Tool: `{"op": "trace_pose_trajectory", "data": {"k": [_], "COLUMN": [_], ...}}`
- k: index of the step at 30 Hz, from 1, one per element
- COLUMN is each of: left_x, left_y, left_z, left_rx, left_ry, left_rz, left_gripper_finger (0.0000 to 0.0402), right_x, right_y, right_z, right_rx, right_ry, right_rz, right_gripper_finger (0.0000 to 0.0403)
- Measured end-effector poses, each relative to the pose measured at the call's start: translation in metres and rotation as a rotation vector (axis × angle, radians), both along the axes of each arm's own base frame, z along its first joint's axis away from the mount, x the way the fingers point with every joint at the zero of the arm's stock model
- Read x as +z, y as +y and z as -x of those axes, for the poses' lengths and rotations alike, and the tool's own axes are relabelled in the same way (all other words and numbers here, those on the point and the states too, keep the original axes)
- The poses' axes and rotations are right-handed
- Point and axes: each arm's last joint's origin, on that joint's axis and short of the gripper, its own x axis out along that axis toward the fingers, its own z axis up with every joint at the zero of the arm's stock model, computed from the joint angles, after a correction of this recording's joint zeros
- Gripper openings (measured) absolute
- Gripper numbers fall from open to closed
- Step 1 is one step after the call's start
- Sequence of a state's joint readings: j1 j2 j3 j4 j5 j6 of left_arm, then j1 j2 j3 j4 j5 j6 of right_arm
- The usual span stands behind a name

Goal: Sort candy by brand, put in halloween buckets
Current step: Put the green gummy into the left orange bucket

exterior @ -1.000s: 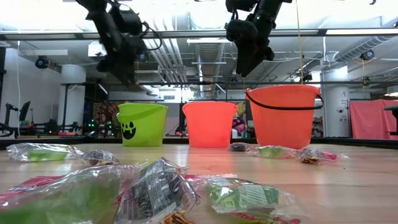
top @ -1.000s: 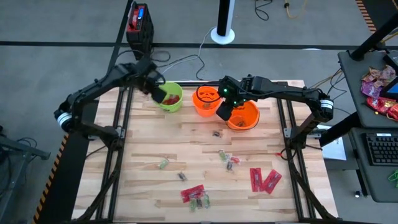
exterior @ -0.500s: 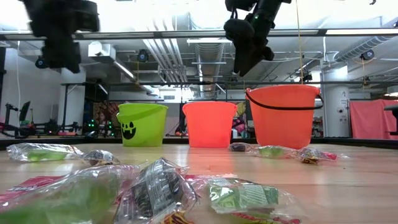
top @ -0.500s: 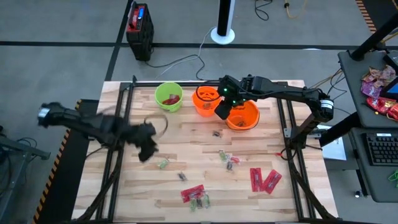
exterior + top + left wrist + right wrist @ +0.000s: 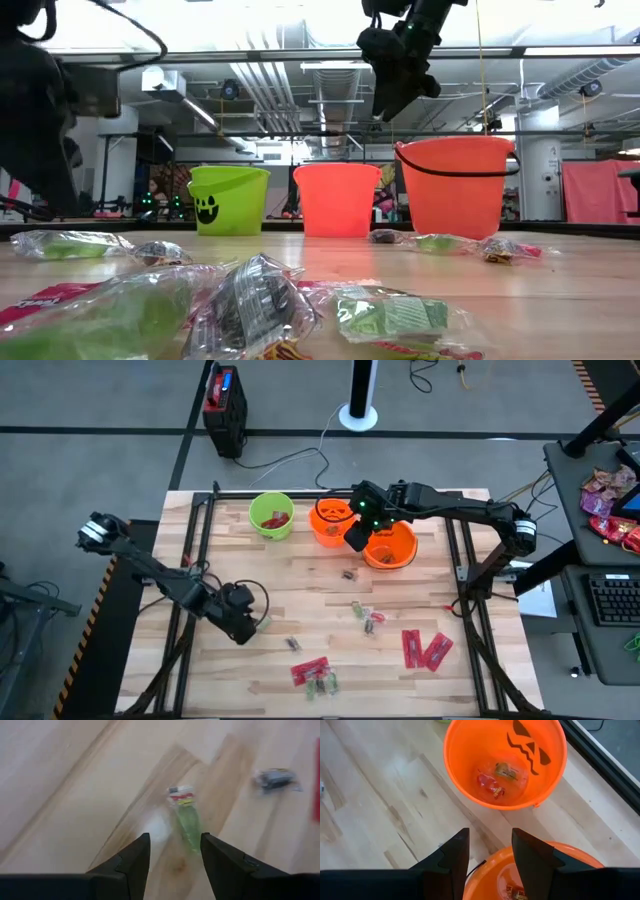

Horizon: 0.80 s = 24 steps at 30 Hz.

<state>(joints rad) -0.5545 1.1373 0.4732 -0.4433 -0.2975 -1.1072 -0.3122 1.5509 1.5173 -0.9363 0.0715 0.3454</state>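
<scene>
From overhead, the left tool (image 5: 250, 625) sits low over the tabletop (image 5: 300, 575), right at a green-wrapped candy (image 5: 264, 623). The right tool (image 5: 356, 536) hangs between the jack-o'-lantern bucket (image 5: 331, 521) and the wider orange bucket (image 5: 392, 546). The lime green bucket (image 5: 271, 516) stands to the left of those two, with red pieces inside. More sweets lie scattered toward the near edge: flat red packets (image 5: 425, 649), another red packet (image 5: 309, 671), and a dark mini (image 5: 348, 573) near the orange buckets.

From table height, the three buckets stand in a row, green (image 5: 229, 199), orange (image 5: 337, 198), wider orange (image 5: 456, 185), with crinkly wrapped candy (image 5: 250, 300) close in front. The right tool (image 5: 392, 72) hovers above the gap between the two orange ones.

Through the left wrist camera, the left tool's fingers (image 5: 132, 862) are spread apart, released, with the green-wrapped candy (image 5: 186, 817) lying on the wood just ahead between them; a dark mini (image 5: 274, 778) lies farther off.

Through the right wrist camera, the right tool's fingers (image 5: 454, 855) are parted and hold nothing, over the rim of the wider orange bucket; ahead is the jack-o'-lantern bucket (image 5: 465, 785), which contains a couple of pieces.
</scene>
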Motion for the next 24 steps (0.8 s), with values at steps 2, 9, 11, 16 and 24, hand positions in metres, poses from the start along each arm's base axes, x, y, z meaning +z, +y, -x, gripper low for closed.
{"op": "trace_pose_trajectory", "data": {"k": [2,9,11,16,24], "left_x": [-0.005,-0.013,-0.021,-0.033,-0.029], "left_y": [-0.001,-0.013,-0.014,-0.016,-0.016], "left_z": [-0.002,-0.020,-0.022,-0.026,-0.024], "left_rx": [0.016,-0.001,0.035,0.111,0.152], "left_ry": [0.021,-0.053,-0.019,0.014,0.007], "left_rz": [-0.004,0.056,0.063,0.068,0.121], "left_gripper_finger": [0.0164,0.0167,0.0167,0.0158,0.0020], "right_x": [0.000,0.000,0.000,0.000,0.000], "right_y": [0.000,0.000,0.000,0.000,0.001], "right_z": [0.000,0.000,0.000,0.000,0.000], "right_rx": [-0.002,0.059,0.090,0.163,0.256], "right_ry": [0.000,0.015,0.023,0.042,0.056], "right_rz": [-0.001,0.031,0.046,0.083,0.111], "right_gripper_finger": [0.0139,0.0139,0.0139,0.0139,0.0139]}}
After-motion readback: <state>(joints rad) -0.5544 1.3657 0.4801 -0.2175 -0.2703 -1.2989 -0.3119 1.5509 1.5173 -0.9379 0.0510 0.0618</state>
